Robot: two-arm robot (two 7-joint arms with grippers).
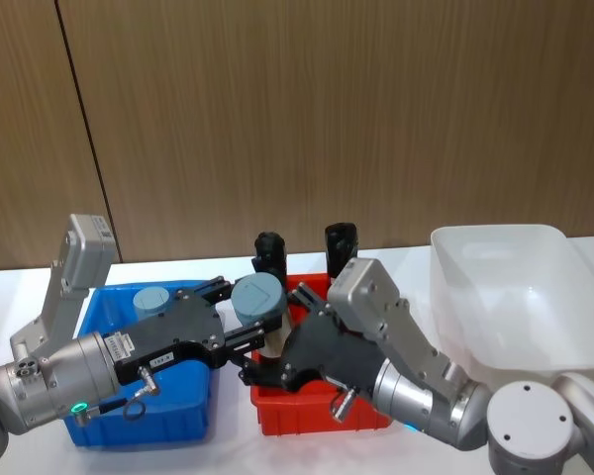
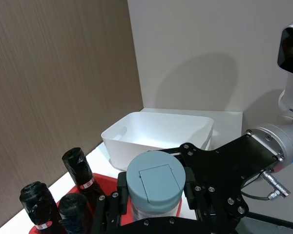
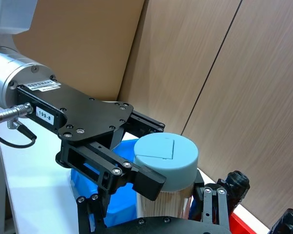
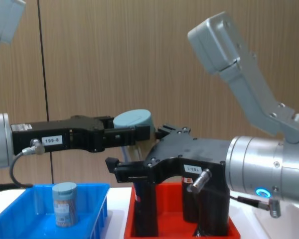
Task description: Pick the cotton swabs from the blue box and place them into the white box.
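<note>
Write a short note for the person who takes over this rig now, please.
Left hand: shut on a cotton swab jar, held in the air over the red tray's left edge.
Right hand: open around that jar, lower down.
Second jar: standing in the blue box.
Done: no jar in the white box yet.
To do: both jars.

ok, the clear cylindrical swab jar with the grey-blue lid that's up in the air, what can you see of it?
Clear plastic-looking cylindrical jar, round grey-blue flip-top lid, packed with pale swab sticks. Upright, in the air above where the shallow blue box meets the red tray. The left gripper clamps it at the lid's base; the right gripper straddles its lower body, fingers open.
</note>
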